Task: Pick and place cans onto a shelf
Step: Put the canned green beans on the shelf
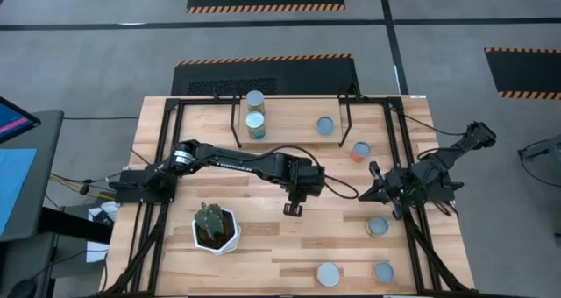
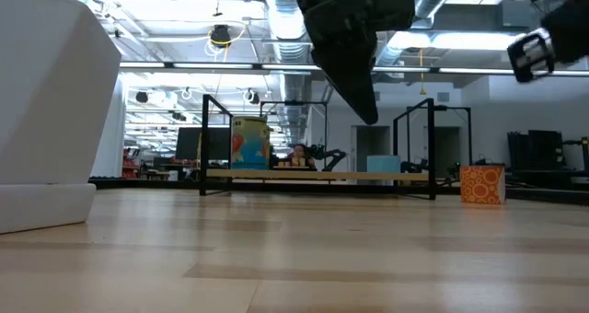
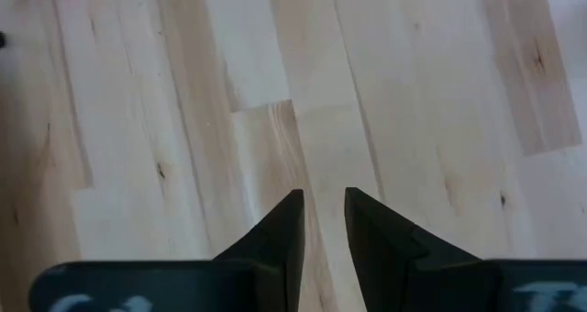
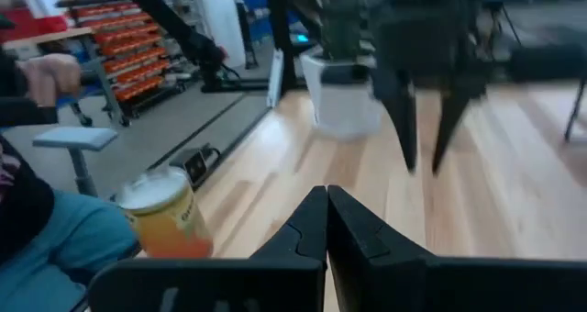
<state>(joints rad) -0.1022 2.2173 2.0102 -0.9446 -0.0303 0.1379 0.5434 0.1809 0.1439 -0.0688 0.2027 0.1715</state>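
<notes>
Counting from the top-down view, we get seven cans total, and only part of the job looks done. On the shelf (image 1: 294, 131) at 12 o'clock we see three: two cans (image 1: 255, 112) at its left end (one behind the other, the yellow label shows on the front one) and a single blue-topped can (image 1: 325, 125) toward the right. So four are left on the table (image 1: 263, 245): an orange can (image 1: 360, 151) lying just off the shelf's right end, one can (image 1: 378, 226) at about 4 o'clock next to the right arm, and two more near the 6 o'clock edge (image 1: 328, 274) (image 1: 383, 271). One cactus pot (image 1: 215, 227) sits at 8 o'clock, not part of the job. Our left gripper (image 1: 294, 209) hangs over bare wood mid-table, fingers a narrow gap apart with nothing between them. Our right gripper (image 1: 366, 195) is moving around 3 o'clock with its fingers pressed together and empty. We'd guess the 4 o'clock can is an easy next grab, though it's only a guess.
</notes>
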